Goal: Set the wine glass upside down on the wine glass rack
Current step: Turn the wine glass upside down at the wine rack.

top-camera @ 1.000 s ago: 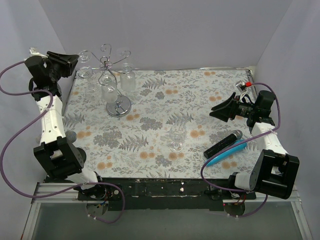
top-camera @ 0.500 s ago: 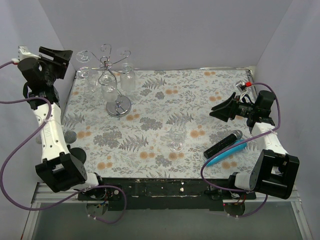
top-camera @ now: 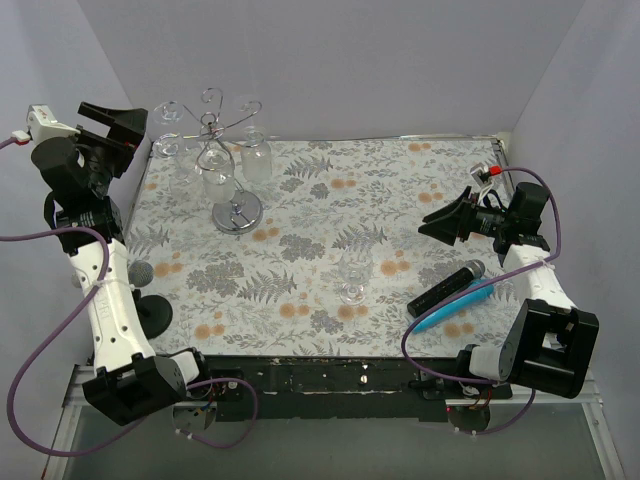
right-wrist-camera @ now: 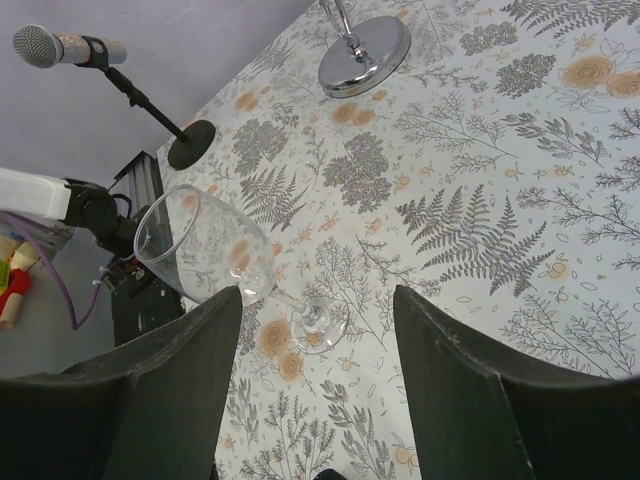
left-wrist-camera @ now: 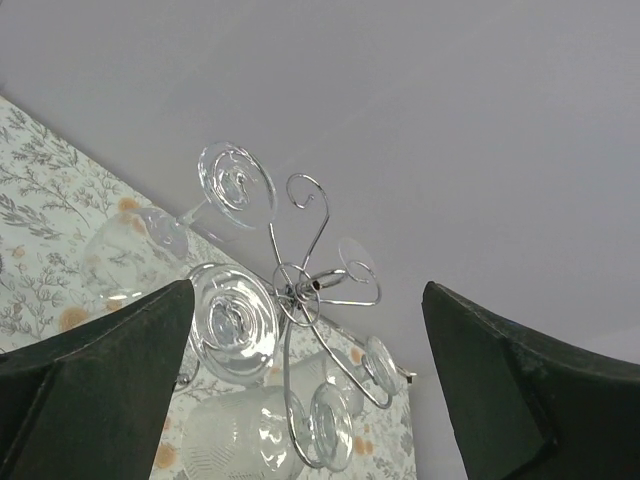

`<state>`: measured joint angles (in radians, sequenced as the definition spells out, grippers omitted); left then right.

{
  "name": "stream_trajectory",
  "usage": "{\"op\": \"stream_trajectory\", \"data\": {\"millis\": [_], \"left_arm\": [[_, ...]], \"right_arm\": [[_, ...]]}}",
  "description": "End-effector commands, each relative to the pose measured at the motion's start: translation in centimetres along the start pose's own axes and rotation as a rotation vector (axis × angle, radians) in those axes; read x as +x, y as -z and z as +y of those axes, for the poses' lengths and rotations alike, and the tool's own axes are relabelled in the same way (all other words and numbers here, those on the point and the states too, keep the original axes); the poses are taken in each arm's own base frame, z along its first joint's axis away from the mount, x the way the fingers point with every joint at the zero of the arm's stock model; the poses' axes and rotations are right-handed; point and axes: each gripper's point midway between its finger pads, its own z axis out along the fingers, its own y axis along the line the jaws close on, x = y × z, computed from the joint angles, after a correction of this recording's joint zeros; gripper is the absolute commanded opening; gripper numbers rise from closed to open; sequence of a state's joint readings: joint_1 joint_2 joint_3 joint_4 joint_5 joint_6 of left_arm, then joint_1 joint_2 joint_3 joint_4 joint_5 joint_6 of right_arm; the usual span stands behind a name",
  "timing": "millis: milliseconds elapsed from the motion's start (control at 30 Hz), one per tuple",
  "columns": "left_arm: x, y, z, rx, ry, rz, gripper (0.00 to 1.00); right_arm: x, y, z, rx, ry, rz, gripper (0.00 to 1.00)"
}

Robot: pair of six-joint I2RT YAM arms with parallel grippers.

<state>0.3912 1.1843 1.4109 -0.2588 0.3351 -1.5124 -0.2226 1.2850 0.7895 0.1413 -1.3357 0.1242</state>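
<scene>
Grey and orange fern-print cloth (top-camera: 400,190) covered the table across the middle of the top view. Your left gripper (top-camera: 135,128) was raised at the upper left of that frame, near the rack, its jaws spread wide with nothing between them. Your right gripper (top-camera: 428,222) sat at the right edge, pointing toward the centre, jaws apart and also empty.

The wine glass rack (top-camera: 222,150) stood in the upper left with its round base (top-camera: 237,212) on the cloth. Several hanging glasses (left-wrist-camera: 232,320) were hooked into its curled arms, bowls down. In the left wrist view, one curl near the top centre looked free, though I could not be sure of that.

A microphone on a stand (top-camera: 140,272) stood at the left edge of the cloth.

Another wine glass (top-camera: 352,275) stood upright on its foot, just below the centre of the top view. It was well apart from the rack and from both grippers. In the right wrist view it showed at the left centre, ahead of your fingers and untouched.

A black handheld microphone (top-camera: 445,287) and a blue pen (top-camera: 450,312) lay together at the lower right.

As I judged it, you had the placement of the task's glass on the rack done. You had only to draw your left arm away.
</scene>
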Motion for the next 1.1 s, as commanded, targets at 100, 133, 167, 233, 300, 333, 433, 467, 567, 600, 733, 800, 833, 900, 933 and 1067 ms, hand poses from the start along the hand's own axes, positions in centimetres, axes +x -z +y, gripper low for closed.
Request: {"op": "stream_trajectory", "data": {"millis": [100, 133, 167, 233, 300, 333, 433, 467, 567, 600, 733, 800, 833, 900, 933, 1067], "left_arm": [[1.3, 3.1, -3.2, 0.082, -0.043, 0.013, 0.98], [1.7, 3.5, -3.8, 0.100, -0.045, 0.020, 0.98], [2.0, 3.8, -4.2, 0.114, -0.051, 0.029, 0.98], [2.4, 4.4, -5.0, 0.132, -0.066, 0.032, 0.98], [2.5, 5.2, -5.8, 0.140, -0.086, 0.027, 0.98], [2.5, 5.6, -6.4, 0.149, -0.099, 0.025, 0.98], [2.8, 6.7, -7.7, 0.171, -0.130, 0.018, 0.98], [2.9, 7.1, -8.1, 0.182, -0.135, 0.018, 0.98], [3.5, 8.1, -9.2, 0.220, -0.149, 0.031, 0.98], [3.6, 8.5, -9.5, 0.233, -0.151, 0.036, 0.98], [5.0, 9.5, -10.5, 0.289, -0.157, 0.076, 0.98], [5.8, 10.1, -10.9, 0.325, -0.166, 0.101, 0.98], [6.2, 10.3, -11.1, 0.340, -0.167, 0.114, 0.98], [7.2, 11.0, -11.7, 0.388, -0.183, 0.144, 0.98], [7.7, 11.2, -11.9, 0.407, -0.189, 0.159, 0.98], [9.4, 12.8, -13.3, 0.494, -0.222, 0.214, 0.98]], "right_arm": [[-1.5, 0.2, 0.0, 0.017, 0.085, -0.006, 0.70], [-1.5, 0.2, 0.0, 0.020, 0.093, -0.006, 0.70], [-1.5, 0.3, 0.0, 0.024, 0.099, -0.006, 0.70], [-1.6, 0.4, -0.2, 0.035, 0.108, -0.007, 0.70], [-1.6, 0.4, -0.2, 0.041, 0.118, -0.007, 0.70], [-1.6, 0.5, -0.3, 0.044, 0.118, -0.009, 0.70], [-1.7, 0.7, -0.4, 0.054, 0.118, -0.012, 0.70], [-1.7, 0.9, -0.6, 0.059, 0.142, -0.013, 0.70], [-1.8, 1.2, -0.8, 0.075, 0.156, -0.018, 0.70], [-1.9, 1.3, -0.8, 0.079, 0.160, -0.020, 0.70], [-2.0, 1.7, -1.1, 0.099, 0.171, -0.026, 0.70], [-2.0, 1.8, -1.2, 0.116, 0.185, -0.023, 0.70], [-2.0, 1.9, -1.4, 0.130, 0.205, -0.020, 0.70], [-1.8, 2.1, -1.3, 0.150, 0.202, -0.009, 0.70], [-1.6, 2.2, -1.3, 0.162, 0.207, -0.002, 0.70], [-1.4, 2.6, -1.2, 0.198, 0.254, 0.031, 0.70]]}}
